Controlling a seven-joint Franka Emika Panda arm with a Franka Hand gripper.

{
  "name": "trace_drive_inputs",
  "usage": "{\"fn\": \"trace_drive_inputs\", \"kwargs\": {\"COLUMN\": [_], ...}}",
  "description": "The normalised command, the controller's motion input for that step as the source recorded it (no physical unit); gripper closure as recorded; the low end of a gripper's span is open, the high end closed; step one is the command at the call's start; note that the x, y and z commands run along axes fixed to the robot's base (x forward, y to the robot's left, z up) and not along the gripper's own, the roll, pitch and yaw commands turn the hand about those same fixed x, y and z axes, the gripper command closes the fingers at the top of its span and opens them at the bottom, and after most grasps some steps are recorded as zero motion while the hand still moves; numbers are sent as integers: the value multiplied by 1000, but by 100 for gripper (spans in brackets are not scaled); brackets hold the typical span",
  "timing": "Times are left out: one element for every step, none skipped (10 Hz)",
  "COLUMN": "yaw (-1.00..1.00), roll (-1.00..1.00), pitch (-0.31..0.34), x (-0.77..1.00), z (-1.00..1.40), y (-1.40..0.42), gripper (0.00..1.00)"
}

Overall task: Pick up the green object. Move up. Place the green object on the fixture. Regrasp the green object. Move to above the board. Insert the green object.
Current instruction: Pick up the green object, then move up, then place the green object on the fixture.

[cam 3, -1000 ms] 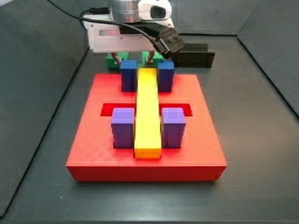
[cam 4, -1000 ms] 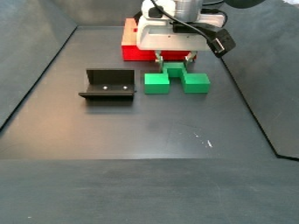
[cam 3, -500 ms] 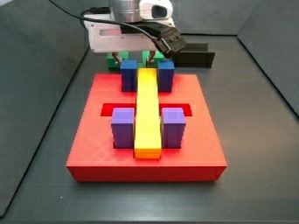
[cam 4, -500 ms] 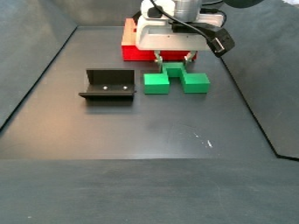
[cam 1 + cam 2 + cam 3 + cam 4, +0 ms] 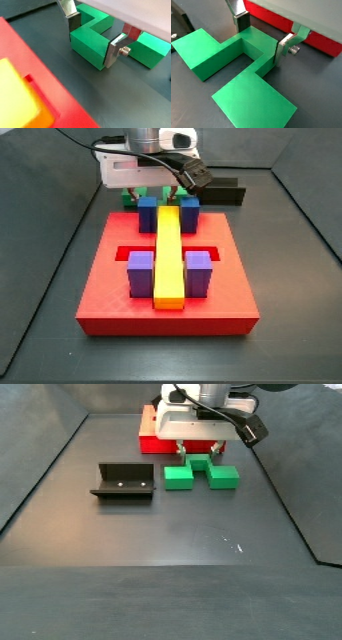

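The tool (image 5: 263, 41) hung low, pointing straight down, its two silver fingers (image 5: 242, 21) gripping the green object.

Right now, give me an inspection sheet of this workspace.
Surface: dark floor, bare in front.
Green object: on the floor, between board and open floor.
Fixture: beside the green object, apart, nothing on it.
Board: red, carrying yellow bar, blue blocks and purple blocks.
Clutter: nothing seen.
Gripper: low over the green object, fingers straddling its middle block, jaws closed on it.
Cables: black cable on the arm.
Surroundings: dark walls.
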Motion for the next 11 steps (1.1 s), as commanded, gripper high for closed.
{"fn": "trace_drive_inputs", "kwargs": {"yaw": [0,0,4,10,7,0,-126,-191,-266,-331,-343], "roll": [0,0,-13,-6,-3,-17,-246,-660,-720,-746,-680], "pitch": [0,0,17,39,10,0,0,131,83,66,106], "x": [0,0,-17,-41,-8,0,0,537,674,680,806], "z": [0,833,797,589,293,0,229,663,697,720,546], "y": [0,0,-77,-49,-31,0,63,351,211,149,91], "gripper": [100,100,100,100,100,100,100,100,100,100,100]}}
